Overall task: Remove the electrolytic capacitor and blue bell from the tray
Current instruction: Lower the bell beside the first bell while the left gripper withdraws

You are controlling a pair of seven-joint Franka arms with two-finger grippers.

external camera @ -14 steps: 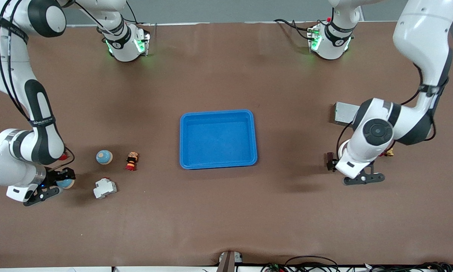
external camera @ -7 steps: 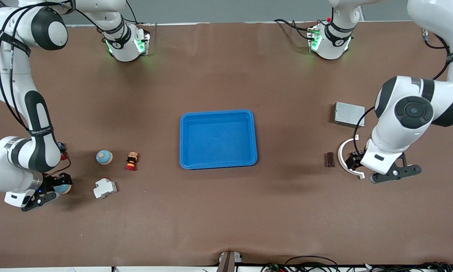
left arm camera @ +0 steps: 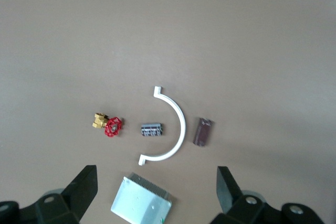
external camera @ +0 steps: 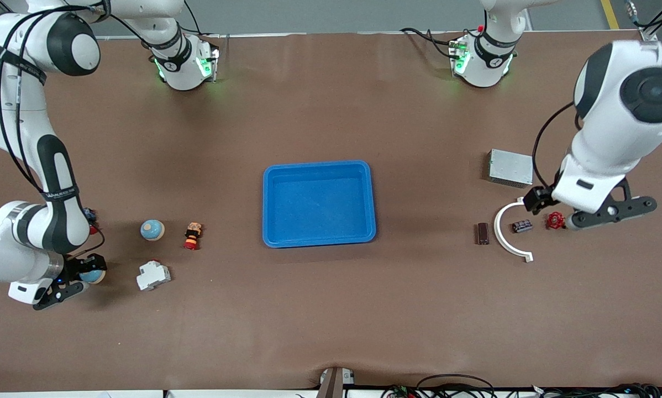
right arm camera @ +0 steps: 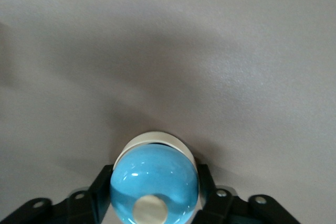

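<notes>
The bell (right arm camera: 154, 182) is a glossy blue dome on a white base. My right gripper (right arm camera: 154, 192) is shut on it, low at the table near the right arm's end (external camera: 85, 271). The capacitor (external camera: 522, 225) is a small dark cylinder lying on the table inside a white arc (external camera: 508, 235). It also shows in the left wrist view (left arm camera: 151, 130). My left gripper (left arm camera: 156, 177) is open and empty, held high over the edge of a silver box (left arm camera: 140, 201), apart from the capacitor. In the front view the left gripper (external camera: 534, 199) hangs just above the arc's end.
A blue tray (external camera: 318, 166) sits mid-table. Near the capacitor lie a red valve (external camera: 555, 220), a brown block (external camera: 482, 233) and the silver box (external camera: 510, 167). Near the bell lie a second blue ball (external camera: 152, 230), a small orange, black and red toy figure and a white breaker (external camera: 153, 275).
My left arm has risen and swung toward its end of the table, uncovering the arc, capacitor and valve. My right gripper, holding the bell, shifted slightly toward its end of the table.
</notes>
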